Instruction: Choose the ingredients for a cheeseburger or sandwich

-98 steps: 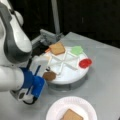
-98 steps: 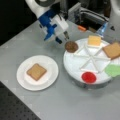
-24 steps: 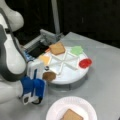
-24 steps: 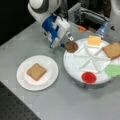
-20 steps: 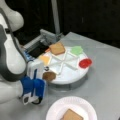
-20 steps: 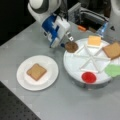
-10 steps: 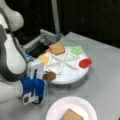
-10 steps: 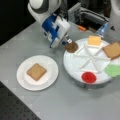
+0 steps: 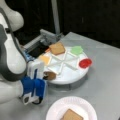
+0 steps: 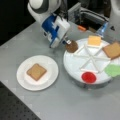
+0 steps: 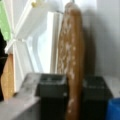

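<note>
Gripper clenched on patty at tray rim. Bread already plated; cheese, top bread remaining.

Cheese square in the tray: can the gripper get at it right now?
Probably not yet. The gripper is shut on the patty at the tray edge. The cheese itself lies uncovered in its own section, nothing on top.

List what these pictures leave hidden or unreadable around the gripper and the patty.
- Gripper fingertips: in one front view the blue-and-white hand body mostly covers them; the other front view and the wrist view show them shut on the brown patty.
- Patty's lower end: cut off by the wrist view's bottom edge.
- Plate and its bread square: cut off at a front view's bottom.
</note>
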Robot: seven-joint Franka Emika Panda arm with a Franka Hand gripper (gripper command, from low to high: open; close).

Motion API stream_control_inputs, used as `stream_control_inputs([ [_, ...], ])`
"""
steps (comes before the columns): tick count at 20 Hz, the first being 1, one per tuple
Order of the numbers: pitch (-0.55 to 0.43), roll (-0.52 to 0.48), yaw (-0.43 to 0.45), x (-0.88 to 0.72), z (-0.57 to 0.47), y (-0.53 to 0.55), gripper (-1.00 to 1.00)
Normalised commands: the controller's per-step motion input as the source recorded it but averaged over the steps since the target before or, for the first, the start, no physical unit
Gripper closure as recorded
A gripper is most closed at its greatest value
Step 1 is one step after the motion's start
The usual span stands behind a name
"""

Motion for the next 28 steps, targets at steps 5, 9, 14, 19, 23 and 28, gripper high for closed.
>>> stream_control_inputs([
  [5, 0.004, 0.161, 0.080, 0.27, 0.02, -0.29, 1.00],
  [9, 0.095, 0.124, 0.078, 0.17, 0.25, -0.30, 1.00],
  [14, 0.147, 0.029, 0.102, 0.15, 0.24, -0.19, 1.00],
  [19, 0.146, -0.162, 0.098, 0.16, 0.28, -0.18, 1.00],
  [23, 0.166, -0.370, 0.111, 0.14, 0.29, -0.19, 1.00],
  [28, 0.151, -0.423, 0.144, 0.11, 0.22, -0.07, 1.00],
])
